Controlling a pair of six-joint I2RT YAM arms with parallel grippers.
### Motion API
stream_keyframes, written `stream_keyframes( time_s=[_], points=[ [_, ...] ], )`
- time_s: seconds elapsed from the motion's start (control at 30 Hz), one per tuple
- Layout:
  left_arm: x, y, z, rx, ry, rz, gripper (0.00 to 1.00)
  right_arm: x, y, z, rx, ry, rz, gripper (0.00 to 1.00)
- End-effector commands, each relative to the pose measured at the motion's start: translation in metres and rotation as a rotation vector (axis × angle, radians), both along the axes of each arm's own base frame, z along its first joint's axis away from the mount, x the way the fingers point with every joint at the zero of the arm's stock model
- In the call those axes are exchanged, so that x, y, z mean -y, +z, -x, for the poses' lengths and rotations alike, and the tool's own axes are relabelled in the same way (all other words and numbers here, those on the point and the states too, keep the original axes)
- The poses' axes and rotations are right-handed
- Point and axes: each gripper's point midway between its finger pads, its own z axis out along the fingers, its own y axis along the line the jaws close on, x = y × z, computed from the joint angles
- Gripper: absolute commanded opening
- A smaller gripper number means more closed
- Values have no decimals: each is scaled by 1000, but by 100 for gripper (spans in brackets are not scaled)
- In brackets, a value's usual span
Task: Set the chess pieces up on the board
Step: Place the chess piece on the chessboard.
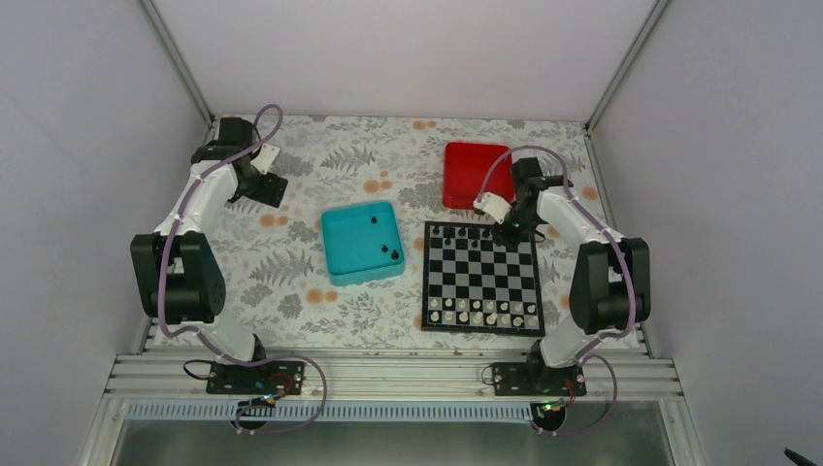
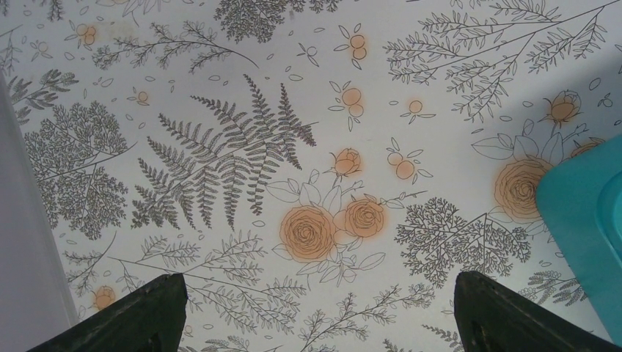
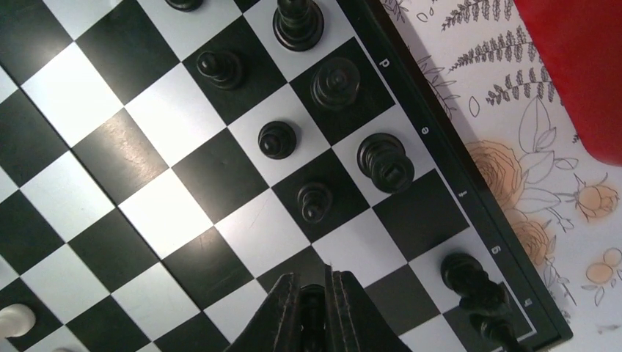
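Note:
The black-and-grey board lies right of centre. Several black chess pieces stand along its far edge, and three more lie in the teal tray. My right gripper hovers over the board's far right part. In the right wrist view the gripper is shut on a black chess piece, above a dark square of the board, with black pieces standing just beyond. My left gripper is open and empty, far left of the board; it also shows in the left wrist view.
White pieces fill the board's near rows. A red tray sits behind the board and shows in the right wrist view. The teal tray's corner lies right of my left gripper. A black knight stands near the board's corner.

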Motion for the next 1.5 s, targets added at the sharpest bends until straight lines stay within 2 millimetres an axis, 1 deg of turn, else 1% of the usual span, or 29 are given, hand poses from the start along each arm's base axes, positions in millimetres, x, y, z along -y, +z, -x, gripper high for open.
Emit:
stream_keyframes(
  time_s=[0.0,0.07,0.23,0.37,0.87,1.17,1.47],
  points=[
    [-1,8,-1,24,12,0,90,-1,-8,-10,10,13,-30,10],
    [-1,8,0,24,11,-1,90,4,-20,-13,-17,1,-23,10],
    [0,7,1,22,10,-1,90,10,-25,-17,-30,-12,-19,10],
    [-1,6,0,20,10,0,90,13,-26,-20,-28,-18,-16,10],
    [0,3,4,15,6,-2,90,14,-32,-32,-31,-25,-9,12],
    [-1,-2,7,4,3,-10,90,15,-35,-29,-54,-26,1,14],
    [-1,-4,8,1,1,-9,90,17,-31,-25,-63,-22,11,14]
  ],
)
